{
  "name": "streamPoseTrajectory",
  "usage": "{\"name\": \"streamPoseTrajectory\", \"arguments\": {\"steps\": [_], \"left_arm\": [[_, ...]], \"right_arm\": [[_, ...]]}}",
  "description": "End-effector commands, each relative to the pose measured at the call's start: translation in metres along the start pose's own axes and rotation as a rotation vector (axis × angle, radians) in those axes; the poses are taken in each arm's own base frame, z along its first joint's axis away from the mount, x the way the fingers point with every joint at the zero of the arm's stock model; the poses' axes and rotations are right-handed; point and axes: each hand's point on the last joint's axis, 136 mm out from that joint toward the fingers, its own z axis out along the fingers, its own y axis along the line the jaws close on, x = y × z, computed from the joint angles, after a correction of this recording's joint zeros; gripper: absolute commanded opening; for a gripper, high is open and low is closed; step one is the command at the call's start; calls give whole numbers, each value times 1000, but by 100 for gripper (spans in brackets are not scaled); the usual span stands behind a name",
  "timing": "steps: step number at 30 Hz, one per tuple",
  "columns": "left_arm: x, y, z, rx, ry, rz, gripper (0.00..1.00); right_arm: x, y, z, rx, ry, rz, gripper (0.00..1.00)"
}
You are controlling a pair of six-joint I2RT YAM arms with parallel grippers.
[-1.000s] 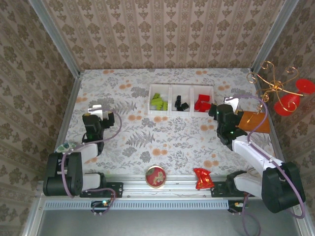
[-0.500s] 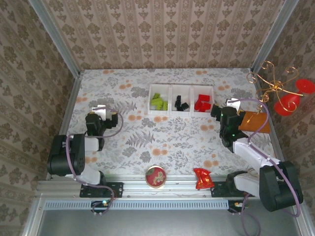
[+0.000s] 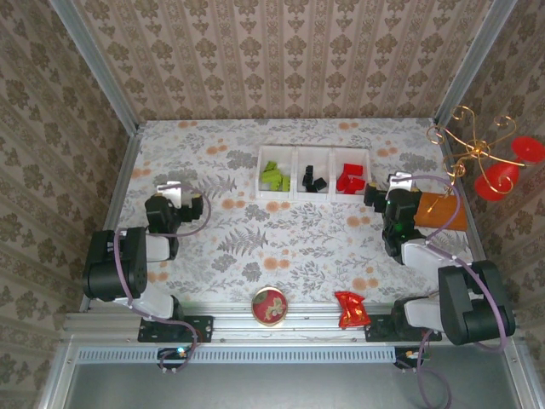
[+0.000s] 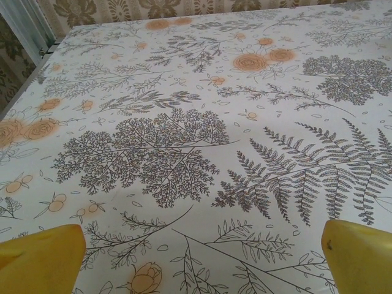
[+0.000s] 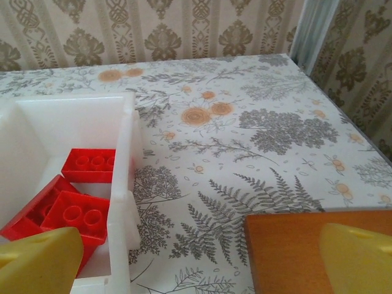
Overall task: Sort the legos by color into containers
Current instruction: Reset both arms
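the white tray point(image 3: 295, 162) sits at the far middle of the counter point(image 3: 255, 239), with the green bricks point(image 3: 272, 175) in its left square, the black bricks point(image 3: 313, 181) in the middle one and the red bricks point(image 3: 350, 180) in the right one. the left hand point(image 4: 199, 263) is spread wide, grasping nothing, over bare counter well apart from the tray. the right hand point(image 5: 196, 257) is likewise released, just beside the tray's right end, one finger by the red square and the other over the orange board point(image 5: 288, 251).

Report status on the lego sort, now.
Left gripper open, empty; right gripper open, empty. Tray holds green legos left, black legos middle, red legos right. Orange board beside right gripper, not blocking.
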Motion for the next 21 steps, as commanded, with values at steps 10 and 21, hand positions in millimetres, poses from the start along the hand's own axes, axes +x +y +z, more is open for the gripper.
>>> {"name": "streamPoseTrajectory", "arguments": {"steps": [10, 21], "left_arm": [[-15, 5, 4, -36, -40, -2, 100], [-15, 6, 4, -38, -40, -2, 100]], "right_arm": [[13, 14, 10, -141, -67, 13, 100], [29, 24, 21, -192, -40, -7, 100]]}}
